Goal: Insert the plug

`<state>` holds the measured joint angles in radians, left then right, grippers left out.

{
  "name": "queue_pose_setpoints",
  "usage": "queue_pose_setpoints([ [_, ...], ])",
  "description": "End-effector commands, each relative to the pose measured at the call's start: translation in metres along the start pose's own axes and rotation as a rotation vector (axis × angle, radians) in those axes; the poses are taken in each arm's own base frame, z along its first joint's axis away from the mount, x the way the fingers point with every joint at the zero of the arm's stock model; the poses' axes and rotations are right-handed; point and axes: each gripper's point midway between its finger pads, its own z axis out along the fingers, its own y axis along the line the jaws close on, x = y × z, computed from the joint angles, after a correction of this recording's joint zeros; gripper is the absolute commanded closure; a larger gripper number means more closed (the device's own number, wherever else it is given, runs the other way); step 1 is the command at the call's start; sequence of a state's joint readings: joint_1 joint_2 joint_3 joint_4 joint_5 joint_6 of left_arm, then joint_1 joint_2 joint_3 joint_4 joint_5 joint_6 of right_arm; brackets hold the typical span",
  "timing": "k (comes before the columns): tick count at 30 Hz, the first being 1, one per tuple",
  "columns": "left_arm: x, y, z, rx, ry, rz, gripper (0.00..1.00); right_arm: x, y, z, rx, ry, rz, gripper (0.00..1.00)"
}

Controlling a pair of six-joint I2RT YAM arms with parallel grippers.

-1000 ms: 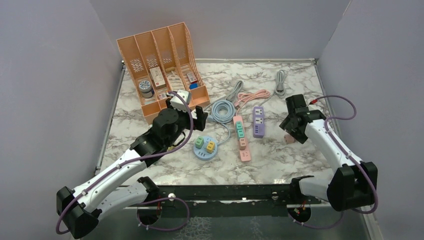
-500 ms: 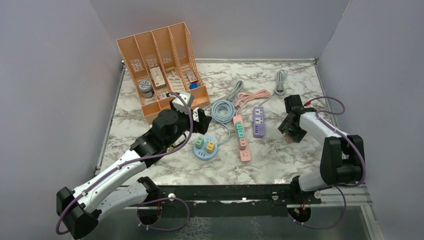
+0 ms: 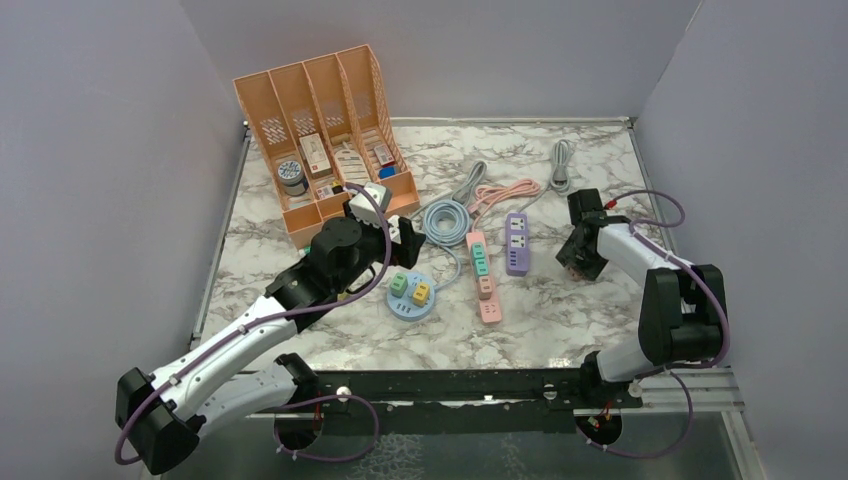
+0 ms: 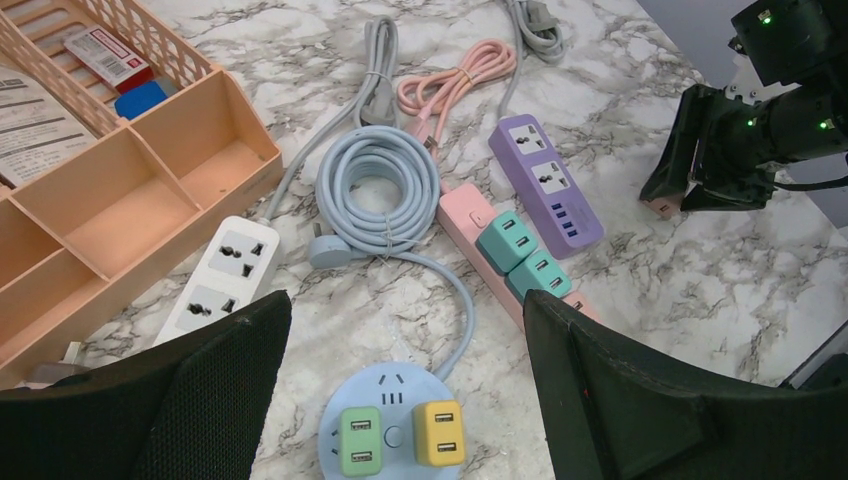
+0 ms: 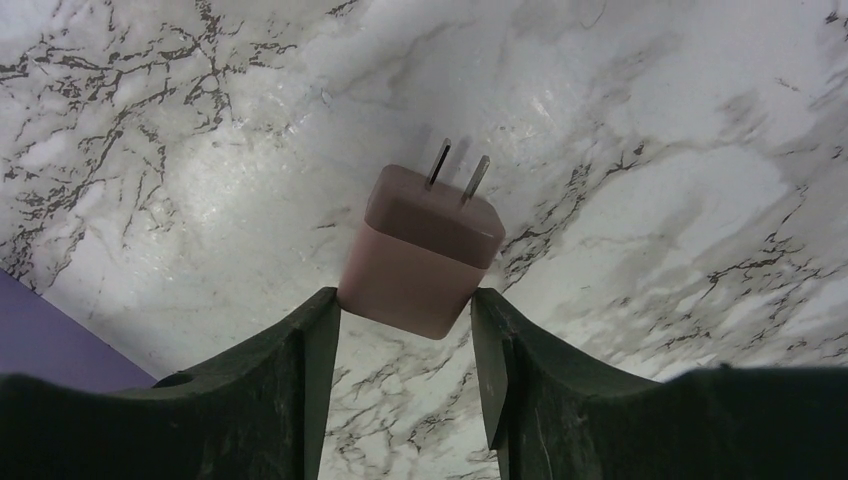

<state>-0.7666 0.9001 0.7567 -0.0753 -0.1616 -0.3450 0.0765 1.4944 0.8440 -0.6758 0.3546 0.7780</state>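
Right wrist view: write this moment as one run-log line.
right pincer: closed on pink plug | plug: lying on table | left pincer: open, empty | insertion: not done

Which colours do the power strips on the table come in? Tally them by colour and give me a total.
white power strip: 1
pink power strip: 1
purple power strip: 1
round blue power strip: 1
Total: 4
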Motion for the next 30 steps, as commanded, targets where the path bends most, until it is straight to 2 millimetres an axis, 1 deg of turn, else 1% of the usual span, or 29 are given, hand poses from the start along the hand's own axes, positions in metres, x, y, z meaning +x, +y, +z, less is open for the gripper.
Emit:
queue_pose_setpoints([
  [1,-0.011,-0.008,0.003,0.034,-0.029,-0.007,0.12,0.003,-0.004,0.008,0.013,0.002,-0.012,0.48],
  [8,-0.011,-0.009,0.006,0.038,-0.022,0.003,0.12,-0.003,0.003,0.014,0.007,-0.006,-0.03,0.4],
  [11,-0.011,-0.009,0.007,0.04,-0.021,0.005,0.12,-0.005,0.006,0.017,0.007,-0.007,-0.029,0.39],
  [12,-0.011,-0.009,0.007,0.04,-0.02,0.005,0.12,-0.005,0.006,0.018,0.007,-0.007,-0.031,0.4],
  [15,-0.011,-0.009,0.006,0.04,-0.02,0.005,0.12,-0.008,0.007,0.018,0.007,-0.017,-0.035,0.48],
  [18,-0.011,-0.01,0.006,0.045,-0.019,0.005,0.12,-0.009,0.009,0.015,-0.02,-0.021,-0.056,0.55],
  [21,-0.009,-0.012,0.006,0.057,-0.01,0.002,0.12,-0.011,0.018,0.005,-0.101,-0.032,-0.1,0.61],
  [23,-0.008,-0.015,0.007,0.068,-0.003,-0.006,0.12,-0.014,0.026,-0.005,-0.176,-0.049,-0.149,0.67],
  [26,-0.007,-0.021,0.01,0.091,0.01,-0.035,0.12,-0.018,0.04,-0.026,-0.313,-0.083,-0.236,0.71],
  [30,-0.013,-0.033,0.015,0.112,0.046,-0.122,0.12,-0.023,0.064,-0.061,-0.523,-0.155,-0.319,0.73],
])
